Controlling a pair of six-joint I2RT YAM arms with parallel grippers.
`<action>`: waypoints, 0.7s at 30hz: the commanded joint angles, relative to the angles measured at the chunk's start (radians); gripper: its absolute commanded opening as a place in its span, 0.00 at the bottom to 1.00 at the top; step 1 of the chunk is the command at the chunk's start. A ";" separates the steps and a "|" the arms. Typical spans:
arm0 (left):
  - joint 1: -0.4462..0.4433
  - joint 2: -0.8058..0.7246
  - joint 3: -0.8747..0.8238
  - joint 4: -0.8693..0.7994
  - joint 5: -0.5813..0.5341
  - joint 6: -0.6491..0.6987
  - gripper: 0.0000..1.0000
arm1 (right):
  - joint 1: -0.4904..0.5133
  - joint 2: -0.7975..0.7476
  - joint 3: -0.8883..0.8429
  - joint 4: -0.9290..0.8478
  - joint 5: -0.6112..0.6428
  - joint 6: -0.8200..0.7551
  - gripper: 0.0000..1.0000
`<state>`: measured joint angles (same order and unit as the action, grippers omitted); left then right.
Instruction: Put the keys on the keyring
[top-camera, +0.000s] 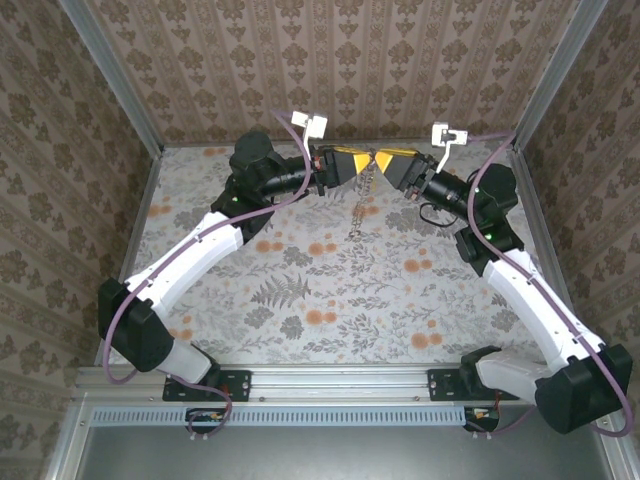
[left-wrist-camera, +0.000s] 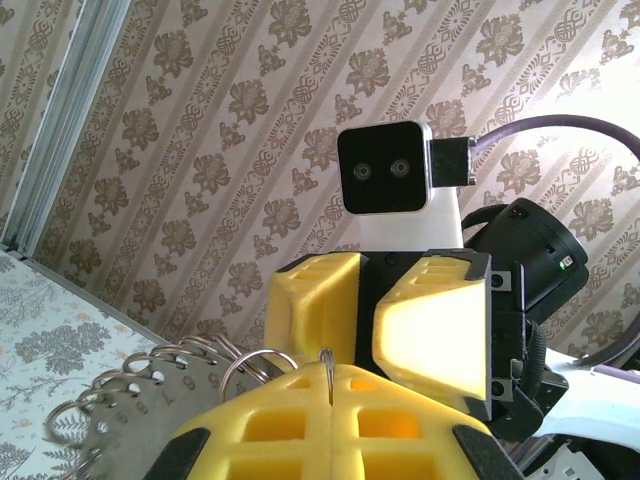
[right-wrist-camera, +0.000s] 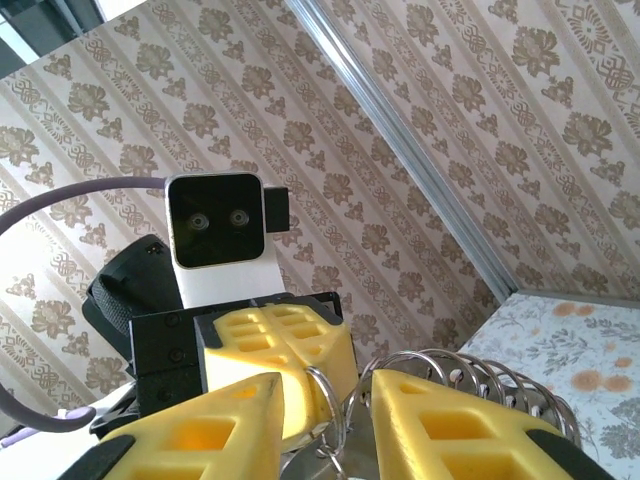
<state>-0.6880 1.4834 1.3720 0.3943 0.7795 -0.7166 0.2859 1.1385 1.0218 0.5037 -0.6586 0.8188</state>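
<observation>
Up off the far middle of the counter (top-camera: 300, 300), my two claws meet nose to nose. Here's the picture: my left claw (left-wrist-camera: 329, 380) is squeezed right together on the keyring (left-wrist-camera: 328, 357), a hair-thin wire loop standing up out of the closed seam. My right claw (right-wrist-camera: 348, 405) faces it, parted, with that loop sitting in the gap, not clamped as far as I can see. Beside the pinch a bunch of further wire rings (right-wrist-camera: 470, 365) fans out. Under them hang what I take for the keys (left-wrist-camera: 125, 425): flat grey metal pieces with punched holes, blurred. From above, the row of rings dangles below the claws; whether its end touches the counter I can't tell. Handling call: this lot looks light, hard and slick, the wire springy, the row of rings ready to swing. The loop would likely twist in a flat grip, so I'd hold it across the wire, close to wherever its split lies. A key I'd take by its flat head, broad faces in the grip, leaving the hole free.
</observation>
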 joint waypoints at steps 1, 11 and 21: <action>-0.009 -0.028 0.018 0.051 0.002 -0.014 0.00 | -0.004 0.013 0.037 0.052 -0.015 0.020 0.29; -0.013 -0.023 0.020 0.047 -0.001 -0.009 0.00 | -0.003 0.030 0.041 0.079 -0.054 0.040 0.18; -0.015 -0.014 0.027 0.050 0.000 -0.012 0.00 | -0.002 0.046 0.050 0.086 -0.116 0.048 0.15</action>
<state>-0.6941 1.4834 1.3720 0.3950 0.7769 -0.7166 0.2829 1.1721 1.0328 0.5514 -0.7189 0.8501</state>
